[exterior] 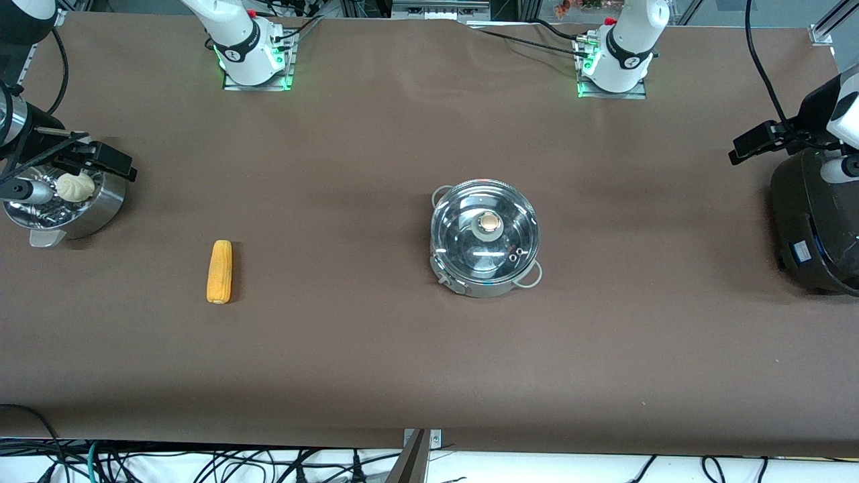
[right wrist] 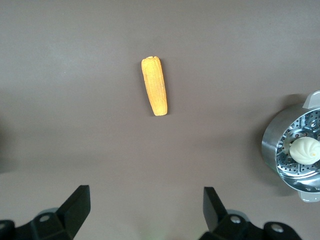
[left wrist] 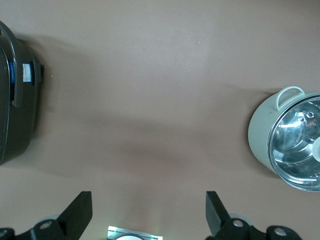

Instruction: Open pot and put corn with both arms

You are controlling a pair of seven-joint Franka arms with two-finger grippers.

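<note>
I hold both pincers wide and empty: left pincer (left wrist: 149, 215) near the lidded pot (exterior: 484, 238), right pincer (right wrist: 146, 210) near the corn (exterior: 219, 272).

Both arms are glossy white with rounded joint housings. The right arm (exterior: 241, 40) and the left arm (exterior: 627, 47) each carry a black band with a small white marking near the base, stand on a metal plate lit green at its edges, and have black cables and a red button. Each gripper's fingers (left wrist: 77, 212) (right wrist: 75, 207) are matte black wedges with silver screws.
</note>
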